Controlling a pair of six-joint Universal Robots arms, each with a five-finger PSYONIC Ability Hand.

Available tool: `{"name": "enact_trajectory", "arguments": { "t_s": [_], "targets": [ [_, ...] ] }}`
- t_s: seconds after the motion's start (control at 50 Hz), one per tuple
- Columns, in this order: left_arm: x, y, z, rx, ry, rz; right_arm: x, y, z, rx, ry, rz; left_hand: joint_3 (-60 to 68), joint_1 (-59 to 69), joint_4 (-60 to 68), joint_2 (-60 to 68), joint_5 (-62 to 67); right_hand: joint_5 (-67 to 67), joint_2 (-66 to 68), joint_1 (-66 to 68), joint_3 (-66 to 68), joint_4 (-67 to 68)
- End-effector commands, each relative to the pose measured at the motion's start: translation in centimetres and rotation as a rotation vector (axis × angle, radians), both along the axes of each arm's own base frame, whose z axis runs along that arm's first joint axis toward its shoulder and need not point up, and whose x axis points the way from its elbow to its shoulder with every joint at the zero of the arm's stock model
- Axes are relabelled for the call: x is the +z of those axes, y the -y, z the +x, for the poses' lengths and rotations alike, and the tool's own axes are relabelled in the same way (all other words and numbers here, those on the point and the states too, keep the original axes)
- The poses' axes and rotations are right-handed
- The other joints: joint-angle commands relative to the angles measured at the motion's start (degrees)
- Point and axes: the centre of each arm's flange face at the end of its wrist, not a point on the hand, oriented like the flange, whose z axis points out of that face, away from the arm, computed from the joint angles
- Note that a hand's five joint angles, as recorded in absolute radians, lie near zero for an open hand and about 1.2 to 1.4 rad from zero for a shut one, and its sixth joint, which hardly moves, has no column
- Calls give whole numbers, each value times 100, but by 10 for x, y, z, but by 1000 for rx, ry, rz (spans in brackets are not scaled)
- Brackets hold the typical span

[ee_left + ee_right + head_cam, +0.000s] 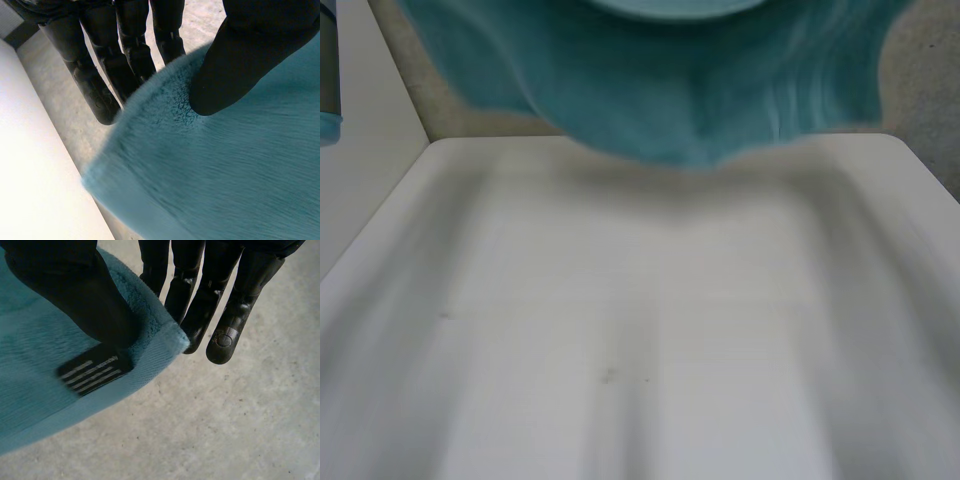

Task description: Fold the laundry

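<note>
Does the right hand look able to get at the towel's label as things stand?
Likely yes: the right hand pinches the towel at a corner, its thumb tip right beside the label, with nothing between them.

Teal towel (660, 90) runs off the top of the frame in the head view, its upper part cut away. It hides the middle of the far edge of the white table (640, 300). At upper left, a grey arm (328, 60) with a light-blue cap is sliced by the frame's edge. In the left wrist view, the towel's edge covers some fingertips of the left hand (240, 65). Beside the thumb of the right hand (75, 300), the pale marks on a dark label (95, 372) are too small to read.
</note>
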Motion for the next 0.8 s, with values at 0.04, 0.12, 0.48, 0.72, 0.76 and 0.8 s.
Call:
{"name": "enact_trajectory", "arguments": {
  "t_s": [0.04, 0.12, 0.48, 0.72, 0.76, 0.8],
  "targets": [
    [-69, 10, 8, -17, 11, 236, -66, -10, 4, 83, -80, 216, 1161, 1577, 1152, 1123, 1464, 1314, 1224, 2421, 1195, 1169],
    [-138, 9, 13, -29, 22, 436, -117, -13, 9, 148, -134, 369, 1161, 1577, 1152, 1123, 1464, 1314, 1224, 2421, 1195, 1169],
    [-278, -49, 29, 20, 145, 834, -255, -51, -3, 197, -222, 838, 1161, 1577, 1152, 1123, 1464, 1314, 1224, 2421, 1195, 1169],
    [-227, -141, 76, 106, 440, 1141, -224, -145, -77, 82, -575, 1214, 1161, 1577, 1152, 1123, 1464, 1314, 1224, 2421, 1195, 1169],
    [-221, -152, 84, 90, 468, 1197, -223, -150, -81, 76, -609, 1227, 1161, 1577, 1152, 1123, 1464, 1314, 1224, 2421, 1195, 1169],
    [-216, -155, 87, 50, 482, 1207, -217, -159, -90, 61, -685, 1202, 1161, 1577, 1152, 1123, 1464, 1314, 1224, 2421, 1195, 1169]
  ]
}}
